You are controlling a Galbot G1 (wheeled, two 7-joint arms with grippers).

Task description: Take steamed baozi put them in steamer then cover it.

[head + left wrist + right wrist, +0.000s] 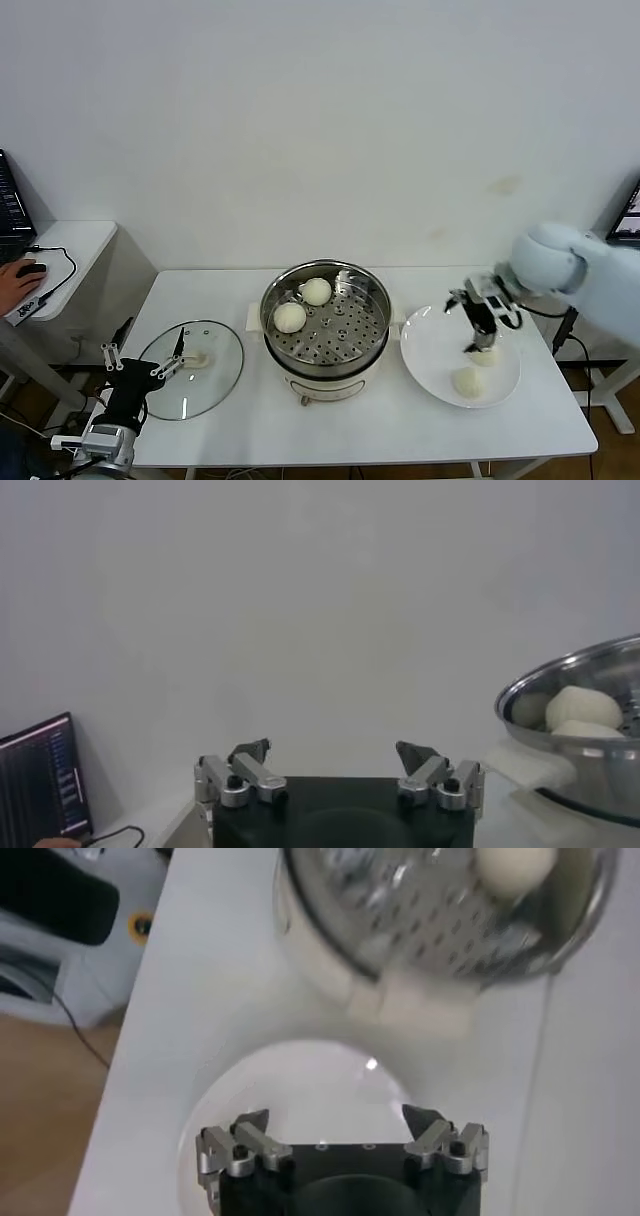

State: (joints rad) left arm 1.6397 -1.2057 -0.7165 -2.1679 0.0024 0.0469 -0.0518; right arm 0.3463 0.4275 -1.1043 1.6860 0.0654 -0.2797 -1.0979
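Right gripper (478,325) angled down over the white plate (430,352), jaws spread, just above one of two baozi (467,381) there; two more in steamer (325,318); left gripper (143,362) parked, released, by the cover (192,369).

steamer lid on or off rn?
Off. The cover lies flat on the table, left of the steamer; the pot is open, two baozi showing on its tray.
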